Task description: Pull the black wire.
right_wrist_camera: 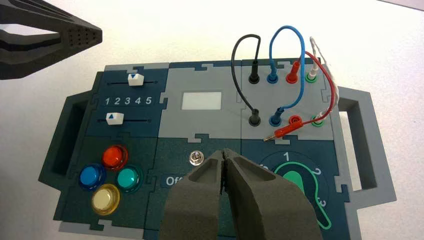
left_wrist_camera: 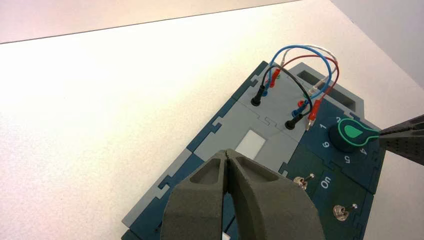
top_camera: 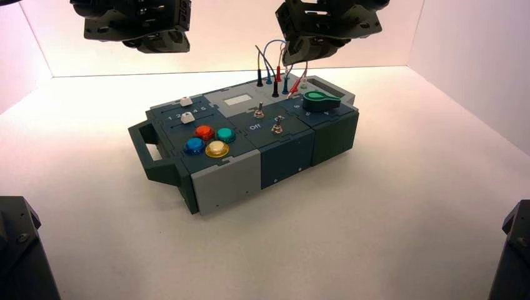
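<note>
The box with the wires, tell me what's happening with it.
Neither arm is handling anything yet. The right gripper hovers shut above the box, and the left gripper hangs shut over its slider end. The black wire has both plugs seated in the grey panel. One red plug lies out of its socket, while the blue wire is plugged in at both ends.

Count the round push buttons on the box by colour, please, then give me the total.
Red button: 1
Blue button: 1
Green button: 1
Yellow button: 1
Total: 4
</note>
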{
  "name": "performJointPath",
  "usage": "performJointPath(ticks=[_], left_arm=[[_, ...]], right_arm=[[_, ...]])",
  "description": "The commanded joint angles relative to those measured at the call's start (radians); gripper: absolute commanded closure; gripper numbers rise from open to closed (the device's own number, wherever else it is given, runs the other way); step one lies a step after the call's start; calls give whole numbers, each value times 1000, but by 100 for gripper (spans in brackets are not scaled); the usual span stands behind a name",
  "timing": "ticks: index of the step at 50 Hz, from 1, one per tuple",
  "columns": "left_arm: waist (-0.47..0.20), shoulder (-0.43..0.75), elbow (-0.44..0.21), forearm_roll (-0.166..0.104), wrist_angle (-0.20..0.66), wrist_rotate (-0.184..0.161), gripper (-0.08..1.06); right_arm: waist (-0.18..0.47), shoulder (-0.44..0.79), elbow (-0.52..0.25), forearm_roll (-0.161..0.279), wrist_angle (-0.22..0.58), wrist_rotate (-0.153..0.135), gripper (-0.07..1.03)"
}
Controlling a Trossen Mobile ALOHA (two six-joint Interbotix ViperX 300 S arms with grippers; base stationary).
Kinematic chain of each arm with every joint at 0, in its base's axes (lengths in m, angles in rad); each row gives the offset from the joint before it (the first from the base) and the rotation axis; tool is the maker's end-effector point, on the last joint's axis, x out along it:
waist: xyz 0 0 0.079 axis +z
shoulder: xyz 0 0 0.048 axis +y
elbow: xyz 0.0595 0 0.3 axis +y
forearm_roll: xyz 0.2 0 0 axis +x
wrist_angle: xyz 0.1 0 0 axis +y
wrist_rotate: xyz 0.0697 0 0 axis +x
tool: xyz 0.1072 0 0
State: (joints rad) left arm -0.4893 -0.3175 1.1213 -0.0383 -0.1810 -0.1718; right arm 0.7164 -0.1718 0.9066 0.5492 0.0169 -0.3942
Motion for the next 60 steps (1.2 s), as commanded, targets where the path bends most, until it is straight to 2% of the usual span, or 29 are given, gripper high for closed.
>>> performJointPath(ticks=[1,45,52,60], left_arm=[[2,-6,-17,2,-9,2,101],[2,-11,-12,2,-8,0,100],[0,-15,-11,2,-3,0,101],[0,-21,-9,2,-3,0,101]], right_arm=[[3,-8,-11,-2,-8,-2,98],[0,29,-14,-12,-26,-3,98],[-8,46,-44,-31,-23,-3,98],[-14,91,-103,-49,20,-3,98]])
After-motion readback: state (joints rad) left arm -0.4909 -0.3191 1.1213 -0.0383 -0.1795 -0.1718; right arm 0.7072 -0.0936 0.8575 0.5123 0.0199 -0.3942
